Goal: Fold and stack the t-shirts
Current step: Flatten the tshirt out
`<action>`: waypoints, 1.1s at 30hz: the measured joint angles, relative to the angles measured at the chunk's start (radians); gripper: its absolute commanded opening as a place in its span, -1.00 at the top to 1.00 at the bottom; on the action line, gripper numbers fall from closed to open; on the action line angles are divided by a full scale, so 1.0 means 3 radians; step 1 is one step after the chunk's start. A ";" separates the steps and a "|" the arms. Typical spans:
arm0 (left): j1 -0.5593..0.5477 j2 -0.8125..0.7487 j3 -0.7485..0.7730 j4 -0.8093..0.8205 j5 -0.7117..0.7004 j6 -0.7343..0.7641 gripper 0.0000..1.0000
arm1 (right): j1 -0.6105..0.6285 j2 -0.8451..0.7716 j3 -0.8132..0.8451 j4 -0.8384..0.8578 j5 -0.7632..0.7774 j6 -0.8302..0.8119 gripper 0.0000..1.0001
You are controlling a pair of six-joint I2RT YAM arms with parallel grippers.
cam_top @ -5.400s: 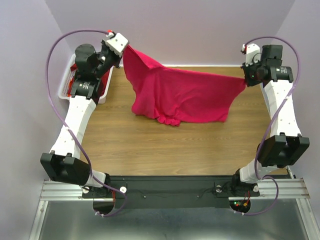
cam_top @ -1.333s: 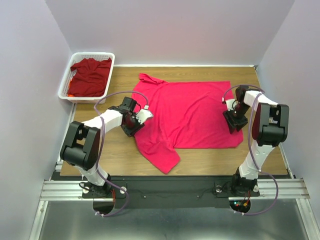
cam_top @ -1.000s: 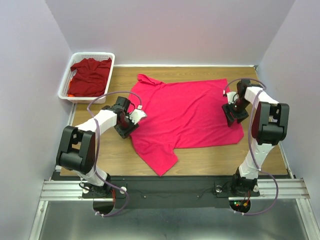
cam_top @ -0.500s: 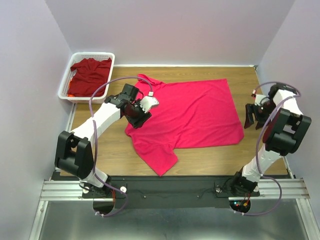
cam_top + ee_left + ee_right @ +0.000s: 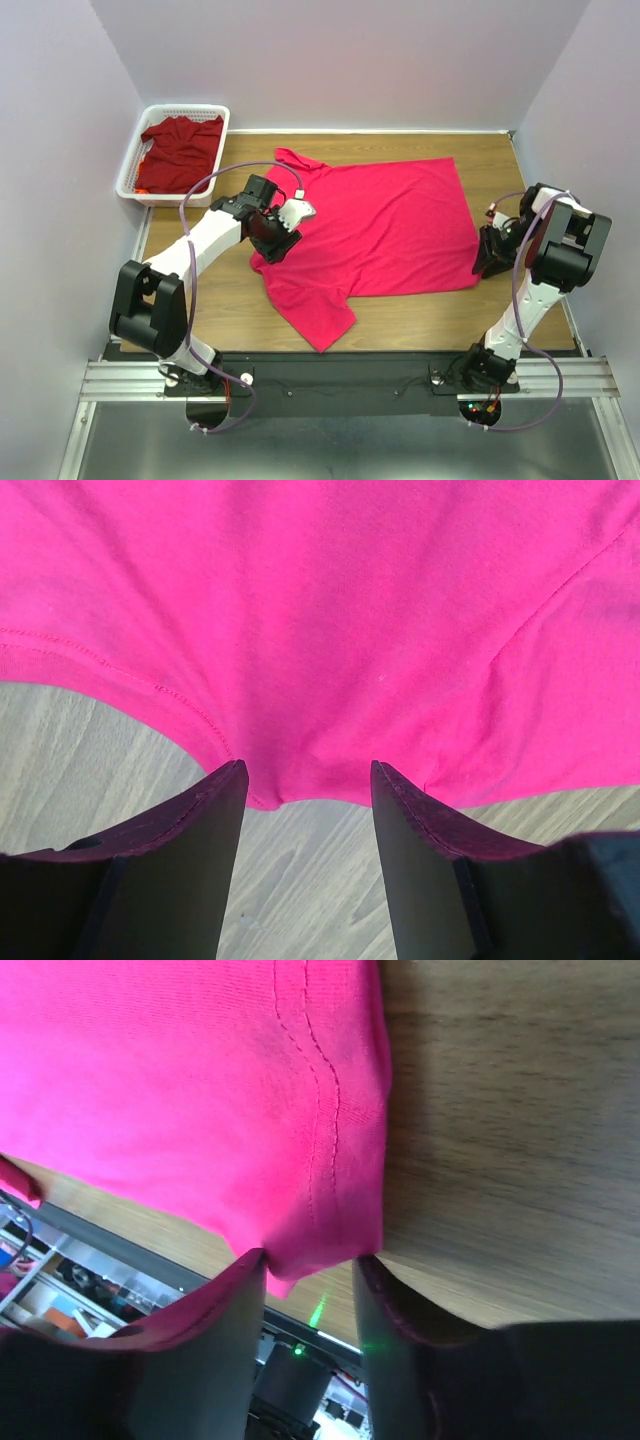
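Top external: pinkish-red t-shirt point(image 5: 390, 225) lying spread on the bench point(image 5: 230, 290), right of the basket point(image 5: 130, 165); left hand point(image 5: 307, 770) hanging released, straddling the shirt's basket-side hem; right hand point(image 5: 310, 1258) straddling the corner farthest from the basket, grip unclear.

My left arm point(image 5: 200, 240) and right arm point(image 5: 566, 238): white shells, black joint housings, a purple cable point(image 5: 215, 178) looping off each wrist. Dark, wedge-shaped fingers point(image 5: 190, 860) tip my left tool point(image 5: 305, 770) and right tool point(image 5: 308, 1258); red and green lights point(image 5: 480, 407) glow below my right base point(image 5: 480, 365).

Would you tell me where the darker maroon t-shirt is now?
In the top view, the maroon t-shirt lies inside the white basket at the table's far left corner, apart from the pink t-shirt.
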 measured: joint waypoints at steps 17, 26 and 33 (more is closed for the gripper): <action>0.0000 0.0005 -0.0053 0.0098 -0.0028 -0.0038 -0.27 | 0.0486 0.0221 0.0997 -0.0315 -0.0387 0.0189 0.00; 0.0000 0.0187 0.0085 0.0066 -0.0029 -0.0085 -0.27 | 0.0876 0.0514 0.1359 -0.0300 -0.0640 0.0104 0.07; 0.0000 0.0291 0.0179 0.0043 -0.0020 -0.0140 -0.27 | 0.0627 0.0085 0.0867 -0.0275 -0.0544 0.0070 0.20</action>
